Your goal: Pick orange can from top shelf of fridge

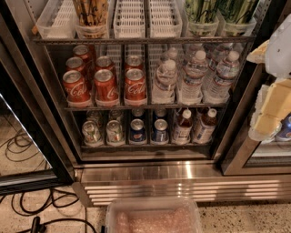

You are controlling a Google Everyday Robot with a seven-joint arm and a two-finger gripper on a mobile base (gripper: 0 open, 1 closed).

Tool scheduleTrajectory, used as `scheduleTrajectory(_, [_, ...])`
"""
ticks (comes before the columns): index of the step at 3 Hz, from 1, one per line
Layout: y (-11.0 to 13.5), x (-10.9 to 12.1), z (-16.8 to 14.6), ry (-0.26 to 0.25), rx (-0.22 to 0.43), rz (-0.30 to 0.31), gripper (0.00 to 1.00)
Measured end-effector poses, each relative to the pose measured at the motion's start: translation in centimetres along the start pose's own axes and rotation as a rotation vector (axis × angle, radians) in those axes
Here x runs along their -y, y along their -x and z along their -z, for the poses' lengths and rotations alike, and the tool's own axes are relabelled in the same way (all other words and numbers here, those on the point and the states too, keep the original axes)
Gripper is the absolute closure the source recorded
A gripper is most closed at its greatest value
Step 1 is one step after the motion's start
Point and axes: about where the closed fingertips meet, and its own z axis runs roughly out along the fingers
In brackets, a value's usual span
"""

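The orange can (91,12) stands at the front of a white lane tray on the top shelf (136,40) of the fridge (150,170), left of centre. Only its lower body shows, orange-gold with dark stalk marks; its lid is cut off by the top edge of the picture. My gripper (271,107) hangs at the far right edge, white and cream parts in front of the right door frame. It is well to the right of the can and lower, and holds nothing that I can see.
Green-patterned cans (218,11) stand at the top shelf's right. Below is a rack of red cola cans (105,84) and water bottles (193,75), then a rack of mixed cans and bottles. The open door (27,136) stands at left, with cables (27,205) on the floor. A plastic bin (153,218) sits at the bottom centre.
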Motion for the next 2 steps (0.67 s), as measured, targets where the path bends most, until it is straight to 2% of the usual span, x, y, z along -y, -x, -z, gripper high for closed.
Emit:
scheduleTrajectory(1, [0.0, 0.0, 0.0, 0.000, 0.000, 0.000, 0.00])
scheduleTrajectory(2, [1.8, -0.3, 0.0, -0.032, 0.080, -0.064, 0.00])
